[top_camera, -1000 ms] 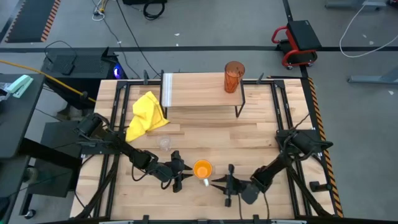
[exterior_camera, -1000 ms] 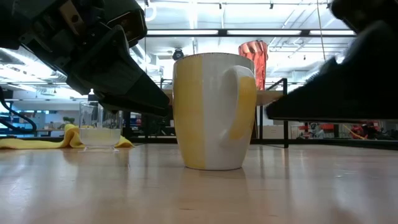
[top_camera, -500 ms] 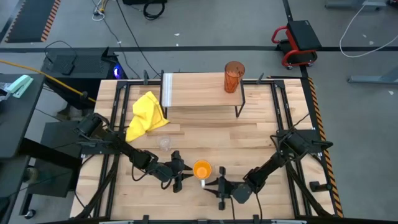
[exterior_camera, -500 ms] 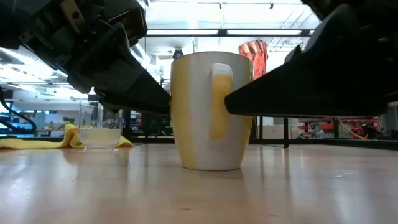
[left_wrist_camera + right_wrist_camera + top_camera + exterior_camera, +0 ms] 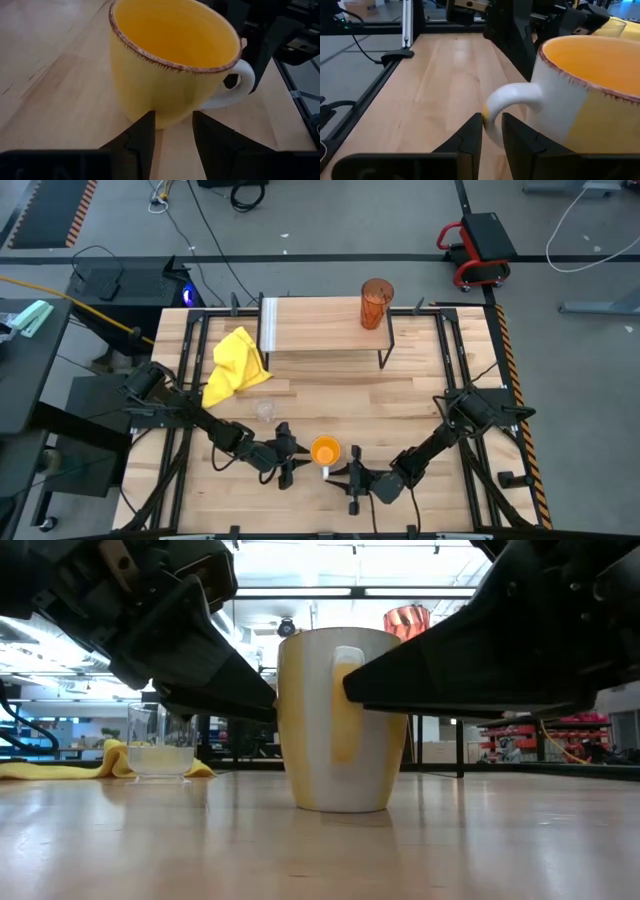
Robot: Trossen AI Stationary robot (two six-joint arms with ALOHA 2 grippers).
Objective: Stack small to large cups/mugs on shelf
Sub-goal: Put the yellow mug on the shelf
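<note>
1. Right gripper (image 5: 347,477): fingers (image 5: 470,137) nearly together with a narrow gap, tips at the handle (image 5: 507,102) of the orange mug (image 5: 325,452); the handle's outer curve sits in the gap. Cannot tell if the pads actually press it.
2. Left gripper (image 5: 290,463): fingers (image 5: 141,135) apart, not holding anything, tips just beside the mug's wall on the left side.
3. Mug: upright on the tabletop (image 5: 330,405), near the front edge, between the two grippers; orange inside w/ speckled brown rim.
4. Small clear glass cup (image 5: 264,411): upright on the tabletop, behind and to the left of the mug, near the yellow cloth (image 5: 233,366).
5. Amber tumbler (image 5: 376,304): upright on the shelf (image 5: 320,325), at its right rear corner.
6. Shelf: stands at the rear centre of the table, pale strip on its left short edge.
</note>
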